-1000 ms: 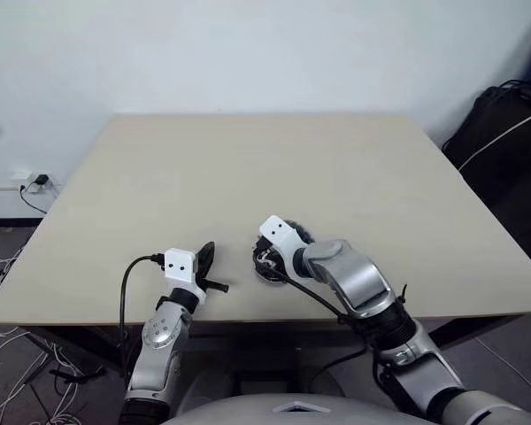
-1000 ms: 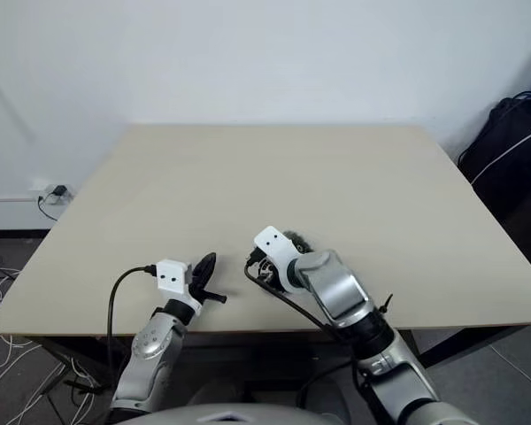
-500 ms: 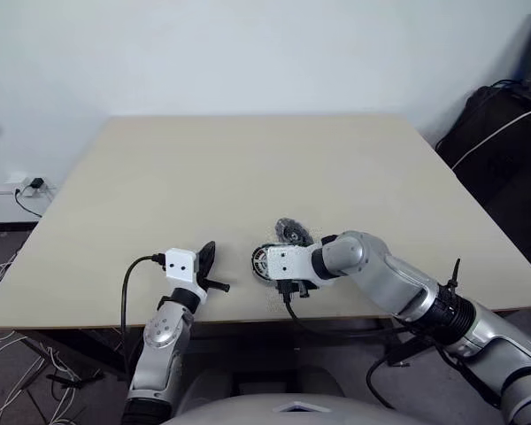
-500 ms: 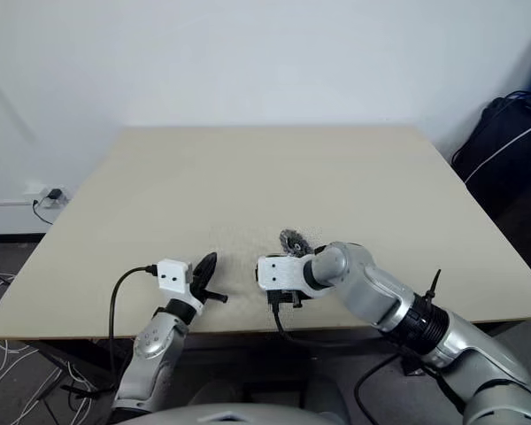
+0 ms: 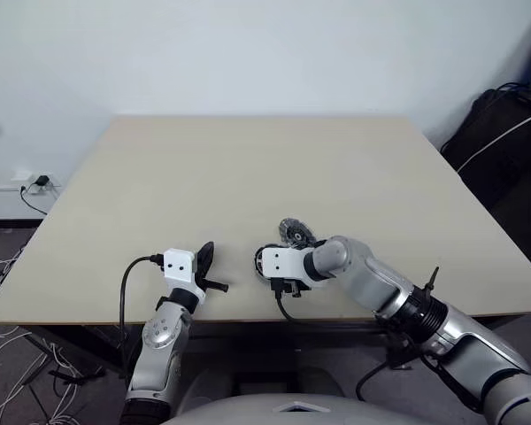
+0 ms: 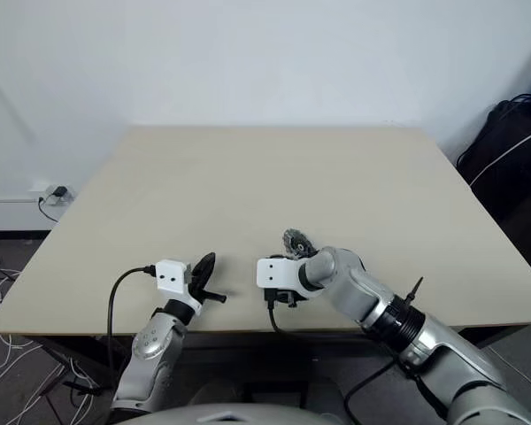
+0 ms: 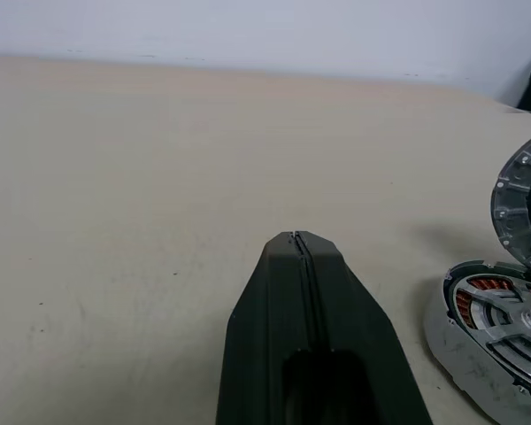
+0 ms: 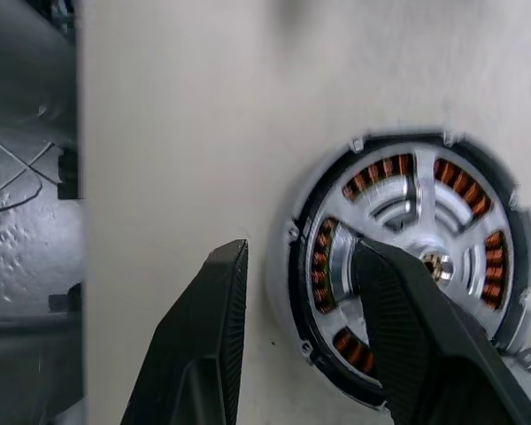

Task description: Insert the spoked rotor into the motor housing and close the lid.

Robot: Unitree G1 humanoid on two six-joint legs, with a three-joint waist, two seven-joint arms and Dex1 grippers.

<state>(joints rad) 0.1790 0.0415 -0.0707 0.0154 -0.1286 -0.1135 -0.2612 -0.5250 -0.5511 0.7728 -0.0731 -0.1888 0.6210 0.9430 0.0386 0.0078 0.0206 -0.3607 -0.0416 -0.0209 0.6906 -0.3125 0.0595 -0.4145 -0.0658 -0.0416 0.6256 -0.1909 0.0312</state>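
Observation:
The motor housing (image 8: pixel 311 266), a round ring with copper windings, lies flat near the table's front edge. The spoked rotor (image 8: pixel 403 208) sits inside it, silver spokes up. The lid (image 5: pixel 294 233), a ribbed silver disc, stands tilted just behind the housing (image 7: pixel 451 341), its edge (image 7: pixel 513 204) raised. My right gripper (image 8: pixel 298 251) points down over the housing's near-left rim, open, one finger (image 8: pixel 208 328) outside on the table side, the other (image 8: pixel 398 328) over the rotor. My left gripper (image 7: pixel 296 239) is shut and empty, level above the table left of the housing.
The beige table (image 5: pixel 248 168) stretches bare beyond the parts. Its front edge runs just below both grippers (image 5: pixel 205 254). A black bag (image 5: pixel 504 142) stands off the table at the right, and cables lie on the floor at the left.
My right arm has swung its elbow out to the right and the wrist has rolled, the gripper staying over the housing; the lid behind it now shows. The left arm has kept still.

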